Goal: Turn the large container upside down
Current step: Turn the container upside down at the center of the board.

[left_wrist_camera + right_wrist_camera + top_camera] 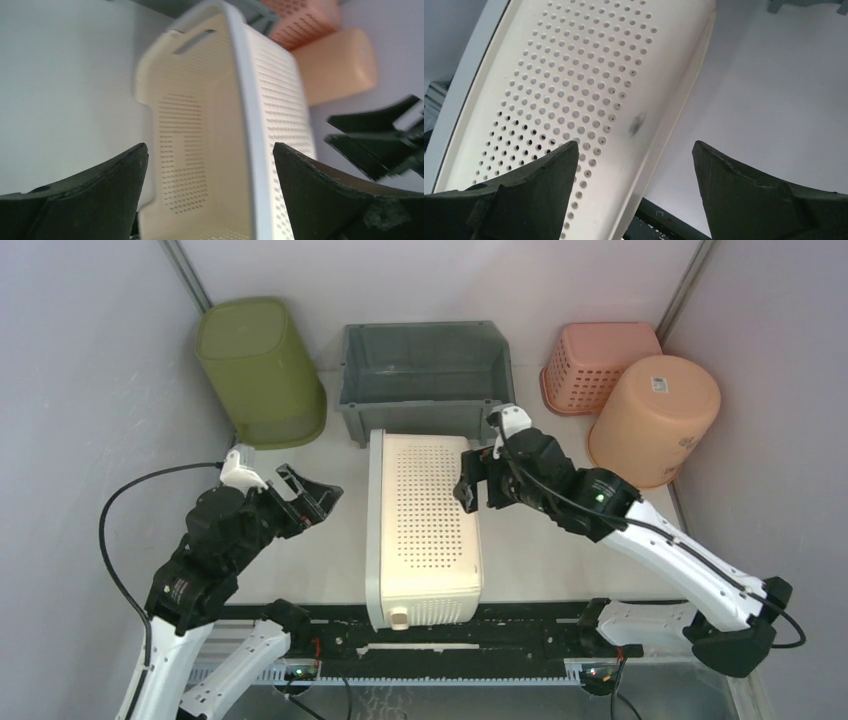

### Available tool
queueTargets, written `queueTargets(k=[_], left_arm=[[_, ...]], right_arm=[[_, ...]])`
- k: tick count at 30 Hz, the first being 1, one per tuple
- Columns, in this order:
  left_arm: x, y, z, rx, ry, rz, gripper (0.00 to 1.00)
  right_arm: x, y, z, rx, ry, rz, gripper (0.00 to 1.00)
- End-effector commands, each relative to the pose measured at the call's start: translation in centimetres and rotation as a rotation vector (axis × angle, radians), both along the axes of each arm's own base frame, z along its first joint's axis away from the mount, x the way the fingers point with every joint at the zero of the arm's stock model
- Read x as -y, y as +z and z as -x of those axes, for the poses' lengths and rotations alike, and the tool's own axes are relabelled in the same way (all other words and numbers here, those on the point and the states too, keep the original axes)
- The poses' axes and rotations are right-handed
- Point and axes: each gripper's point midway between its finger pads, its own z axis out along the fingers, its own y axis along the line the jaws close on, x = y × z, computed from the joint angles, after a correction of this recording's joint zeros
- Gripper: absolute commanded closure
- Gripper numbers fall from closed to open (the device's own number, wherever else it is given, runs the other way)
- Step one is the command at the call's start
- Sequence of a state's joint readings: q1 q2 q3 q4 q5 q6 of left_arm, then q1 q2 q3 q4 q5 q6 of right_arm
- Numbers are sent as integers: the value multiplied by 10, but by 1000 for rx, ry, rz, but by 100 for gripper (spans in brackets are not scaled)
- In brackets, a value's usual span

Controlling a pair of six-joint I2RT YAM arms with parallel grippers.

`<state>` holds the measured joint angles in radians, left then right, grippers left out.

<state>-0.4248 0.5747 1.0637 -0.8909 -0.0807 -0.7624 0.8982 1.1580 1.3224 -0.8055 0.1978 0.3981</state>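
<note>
1. One large cream perforated plastic container [424, 525] [220, 125] [574, 90], lying on its side in the middle of the white desk [560, 550], its length running from the near edge toward the back; the rimmed opening faces the left arm and a perforated wall faces up
2. One left gripper [310, 495] [210, 150], jaws wide apart and holding nothing, just beside the container's rim on its left and clear of it; the wrist view looks into the opening
3. One right gripper [470, 480] [634, 145], jaws apart with nothing clamped, at the container's far right corner; in the wrist view one finger sits over the perforated wall and the other over bare desk; contact cannot be told
4. One grey plastic open crate [425, 375], directly behind the container's far end
5. One olive-green plastic bin [260, 370], back left corner
6. One pink perforated plastic basket [600, 365], back right
7. One peach plastic bucket [655, 420], just in front of the basket by the right wall, with a white label on its base
</note>
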Motion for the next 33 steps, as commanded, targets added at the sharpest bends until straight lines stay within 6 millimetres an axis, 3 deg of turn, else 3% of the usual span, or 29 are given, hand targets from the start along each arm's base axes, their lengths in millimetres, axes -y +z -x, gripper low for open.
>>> queueTargets(k=[1, 3, 10, 17, 25, 29, 33], left_arm=[[48, 45, 18, 78, -265, 181, 0], [67, 44, 20, 64, -359, 231, 0], [102, 22, 9, 23, -517, 319, 0], [121, -2, 3, -36, -593, 386, 0], [134, -11, -1, -64, -623, 496, 2], [139, -14, -4, -75, -628, 545, 12], [143, -16, -2, -96, -649, 579, 36]], right_arm=[[21, 21, 9, 34, -7, -46, 8], [27, 23, 12, 36, -10, -59, 8], [46, 19, 18, 32, -36, -73, 8], [54, 17, 21, 32, -45, -86, 8], [61, 1, 21, 8, -56, -76, 8], [67, 2, 21, 12, -65, -81, 8], [72, -1, 21, 6, -73, -83, 8]])
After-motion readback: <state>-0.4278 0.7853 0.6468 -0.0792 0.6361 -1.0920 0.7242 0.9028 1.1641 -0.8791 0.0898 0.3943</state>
